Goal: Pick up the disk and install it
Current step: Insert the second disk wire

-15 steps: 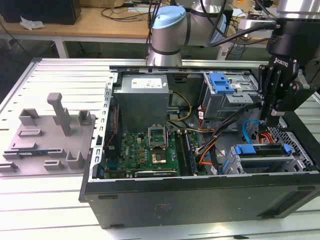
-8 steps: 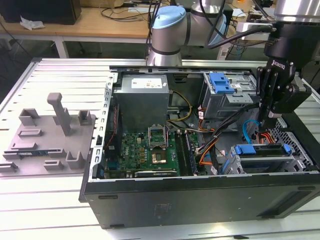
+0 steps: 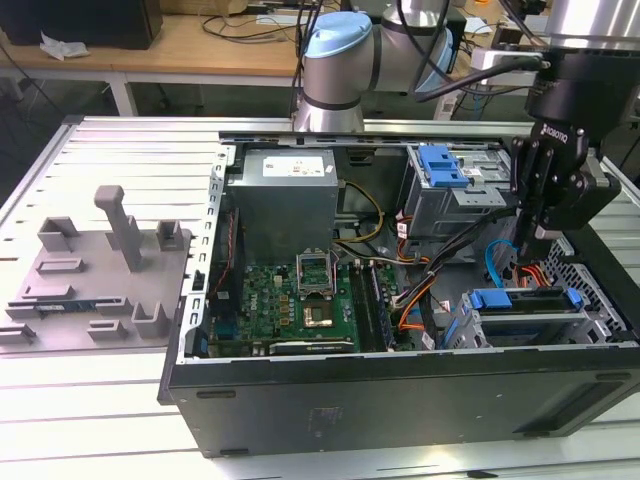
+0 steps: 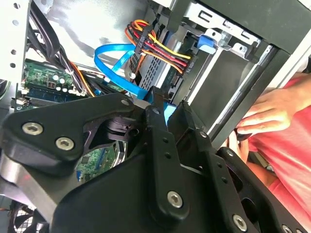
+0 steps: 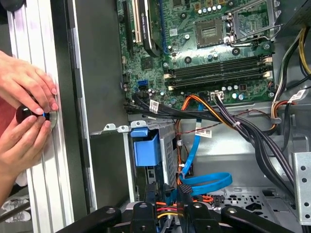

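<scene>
Installation is judged to be at or near its end: the disk (image 3: 522, 300) is seen lying in the bay (image 3: 600, 318) at a corner of the case (image 3: 400, 400), blue bracket uppermost. The gripper (image 3: 537, 238) is held just above the bay, its jaws parted by a narrow gap, with nothing gripped. Any next move would call for care with the cables (image 4: 160, 51) beside the bay.
</scene>
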`<state>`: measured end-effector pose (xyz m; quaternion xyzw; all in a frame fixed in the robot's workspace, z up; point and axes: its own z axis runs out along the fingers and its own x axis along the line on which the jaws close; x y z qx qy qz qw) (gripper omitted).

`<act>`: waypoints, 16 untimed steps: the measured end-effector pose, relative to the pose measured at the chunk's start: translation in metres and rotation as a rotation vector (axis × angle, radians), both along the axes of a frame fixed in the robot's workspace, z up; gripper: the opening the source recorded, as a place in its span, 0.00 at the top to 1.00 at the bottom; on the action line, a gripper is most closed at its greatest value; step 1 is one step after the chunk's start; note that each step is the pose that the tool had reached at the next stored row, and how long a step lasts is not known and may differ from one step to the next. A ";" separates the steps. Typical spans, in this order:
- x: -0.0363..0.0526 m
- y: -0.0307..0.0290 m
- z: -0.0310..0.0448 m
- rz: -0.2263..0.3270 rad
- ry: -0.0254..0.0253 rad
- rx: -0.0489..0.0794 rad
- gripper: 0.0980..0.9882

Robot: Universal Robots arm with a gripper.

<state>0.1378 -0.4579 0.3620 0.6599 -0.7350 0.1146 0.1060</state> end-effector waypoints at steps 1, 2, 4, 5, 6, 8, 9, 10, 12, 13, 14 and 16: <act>-0.0001 0.0000 -0.0002 0.001 -0.0001 0.000 0.75; -0.0002 0.0000 -0.0003 0.002 -0.0001 0.000 0.75; -0.0005 0.0000 -0.0006 0.008 -0.0001 0.000 0.75; -0.0005 0.0000 -0.0006 0.011 -0.0001 0.000 0.75; -0.0005 0.0000 -0.0006 0.013 0.0000 0.000 0.75; -0.0006 0.0000 -0.0007 0.019 0.0001 0.000 0.77; -0.0006 -0.0001 -0.0008 0.021 0.0000 0.000 0.77; -0.0006 -0.0006 -0.0012 0.021 0.0000 0.000 0.93; -0.0007 -0.0012 -0.0013 0.021 0.0000 0.000 0.93; -0.0007 -0.0012 -0.0015 0.021 0.0000 0.000 0.93; -0.0007 -0.0013 -0.0018 0.021 0.0000 0.001 0.93; -0.0007 -0.0025 -0.0020 0.021 -0.0007 0.010 0.93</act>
